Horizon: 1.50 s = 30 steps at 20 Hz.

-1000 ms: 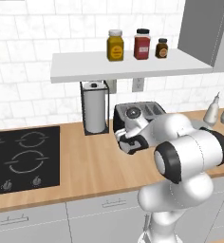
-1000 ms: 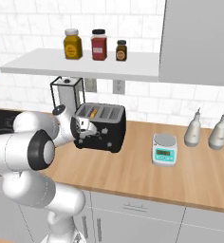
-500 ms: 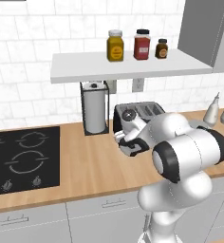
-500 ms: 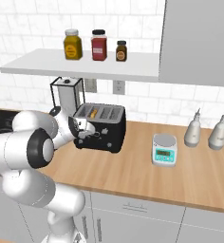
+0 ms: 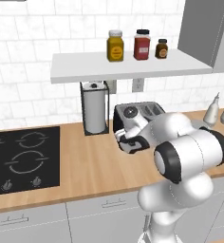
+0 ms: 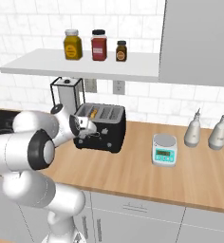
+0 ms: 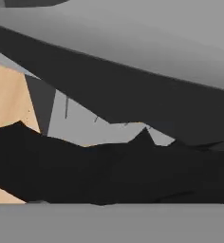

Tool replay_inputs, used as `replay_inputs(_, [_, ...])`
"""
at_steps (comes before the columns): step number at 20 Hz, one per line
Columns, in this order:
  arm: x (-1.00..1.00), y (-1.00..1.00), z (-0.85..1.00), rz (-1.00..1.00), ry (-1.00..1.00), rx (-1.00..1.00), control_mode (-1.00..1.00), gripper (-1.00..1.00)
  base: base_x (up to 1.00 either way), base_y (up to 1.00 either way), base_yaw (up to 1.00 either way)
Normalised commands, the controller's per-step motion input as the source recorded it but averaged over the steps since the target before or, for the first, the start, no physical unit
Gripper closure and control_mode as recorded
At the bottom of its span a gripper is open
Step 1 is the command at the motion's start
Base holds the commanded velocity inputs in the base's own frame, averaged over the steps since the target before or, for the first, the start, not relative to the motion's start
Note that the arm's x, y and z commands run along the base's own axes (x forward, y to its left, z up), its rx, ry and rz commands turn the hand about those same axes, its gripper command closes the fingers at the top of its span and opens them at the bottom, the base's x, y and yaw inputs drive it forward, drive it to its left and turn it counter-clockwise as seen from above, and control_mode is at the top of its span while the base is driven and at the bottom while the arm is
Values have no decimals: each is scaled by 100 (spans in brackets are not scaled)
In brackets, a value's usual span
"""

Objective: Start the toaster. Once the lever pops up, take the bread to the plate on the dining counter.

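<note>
From the left base view, the tool (image 5: 131,142) presses at the black toaster (image 5: 149,110) front; its spread I cannot tell. From the right, bread (image 6: 92,113) sits in a slot. Likely starting; next, wait for the lever.

Black boxy toaster (image 6: 102,129): smooth, slightly glossy plastic look. Light wooden countertop (image 6: 147,175): matt, faint grain. White wall tiles (image 5: 23,57): glossy glazed. White shelf (image 5: 128,66): matt. Black hob (image 5: 21,159): smooth glass-like sheen. Three jars (image 5: 115,46): glassy.
</note>
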Motion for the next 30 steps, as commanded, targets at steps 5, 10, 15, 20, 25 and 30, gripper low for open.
replay_inputs(5, [0,0,49,-3,-10,0,-100,-100,0,0,0])
replay_inputs(10, [-38,0,81,-5,-17,0,-100,-100,0,0,0])
replay_inputs(15, [-100,-37,100,-4,-14,10,-100,-100,0,0,0])
replay_inputs(20, [-100,-95,99,0,-7,30,-100,-100,0,0,0])
replay_inputs(25, [-100,-100,58,0,-7,39,-100,-100,0,0,0])
replay_inputs(30, [-53,-57,19,0,-14,17,-100,-100,0,0,0])
